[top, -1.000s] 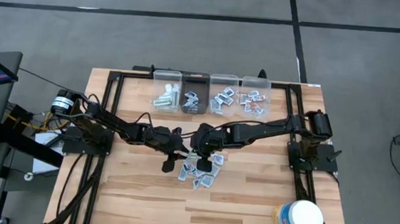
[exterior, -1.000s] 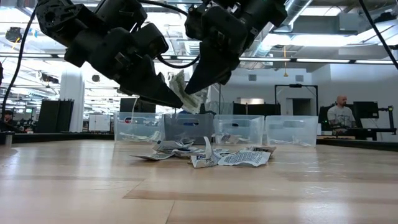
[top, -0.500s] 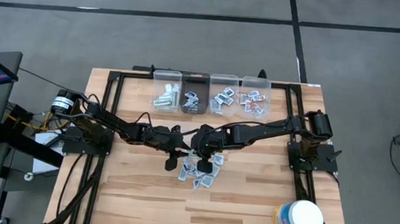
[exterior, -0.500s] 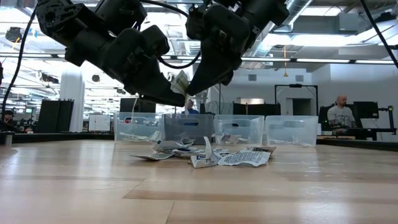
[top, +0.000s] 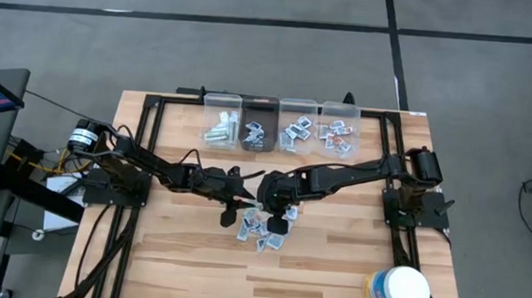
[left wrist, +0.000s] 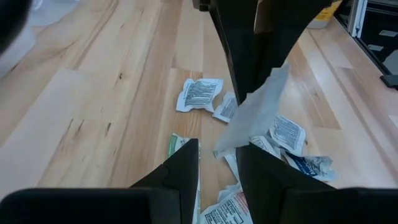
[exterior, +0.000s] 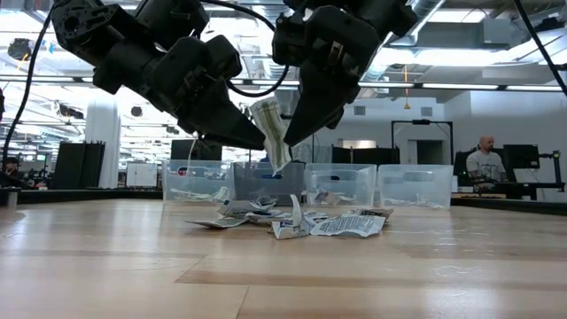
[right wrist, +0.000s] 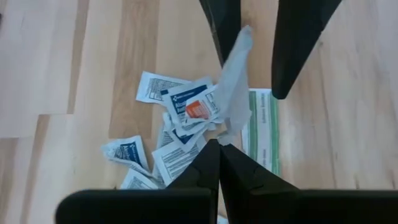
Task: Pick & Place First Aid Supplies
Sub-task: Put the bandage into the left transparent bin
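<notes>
While both arms met above the pile of packets point(top: 264, 230) on the worktop point(top: 333, 269), bins point(top: 277, 123) stood beyond it. Clear of the table, the right hand point(exterior: 282, 146), fingers together, pinched a pale packet point(exterior: 270, 124) above the pile. From its wrist, the left hand point(left wrist: 217, 149) stood parted beside that packet.

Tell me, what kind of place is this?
Probably a robot lab or workshop. Two dark robot arms work over a pale wooden table, clear plastic bins stand in a row, and desks with monitors fill the room behind.
</notes>
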